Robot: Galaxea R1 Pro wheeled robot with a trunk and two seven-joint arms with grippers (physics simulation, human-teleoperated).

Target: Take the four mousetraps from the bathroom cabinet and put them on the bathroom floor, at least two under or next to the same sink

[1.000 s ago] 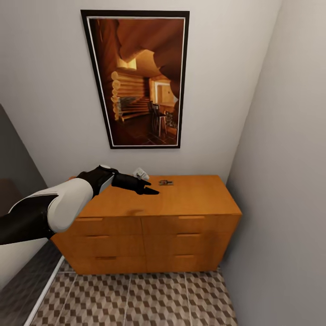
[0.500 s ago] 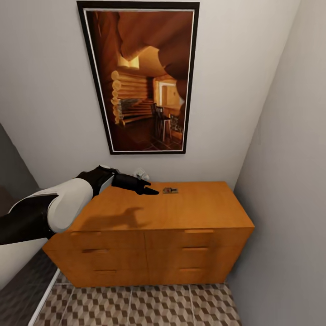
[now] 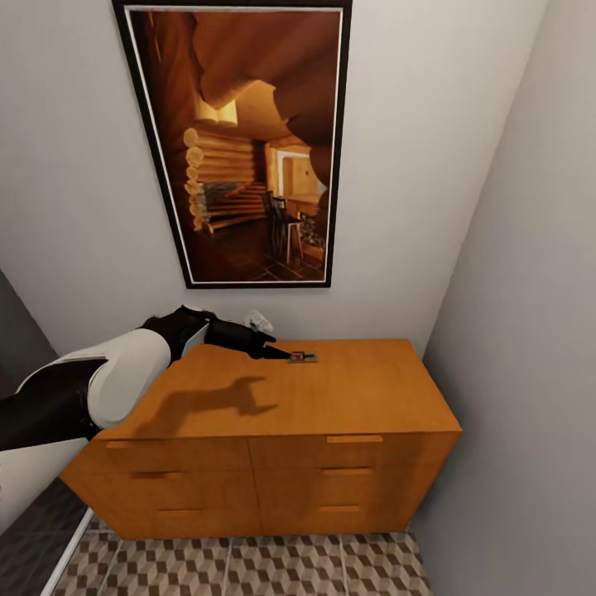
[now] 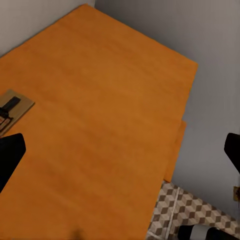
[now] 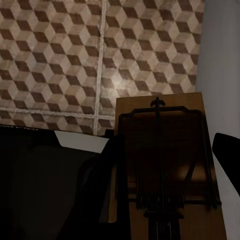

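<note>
My left fingers (image 3: 277, 354) reach out over the top of the cabinet (image 3: 273, 397); they are spread wide, one dark tip at each side of my left wrist view, with the bare orange wood between them; they hold nothing. One mousetrap (image 3: 303, 358) lies flat on the cabinet top near the back wall, just beside my left fingertips; I cannot tell if they touch it; it also lies at the edge of my left wrist view (image 4: 11, 110).

My right fingers (image 5: 165, 165) hold another mousetrap (image 5: 162, 165) close to the camera, its black wire bar plain to see; the bathroom floor (image 5: 75, 50) with its cube tiles lies below.

A big framed picture (image 3: 240, 141) of a log house room hangs on the wall above the cabinet; I can read no words or labels anywhere.
</note>
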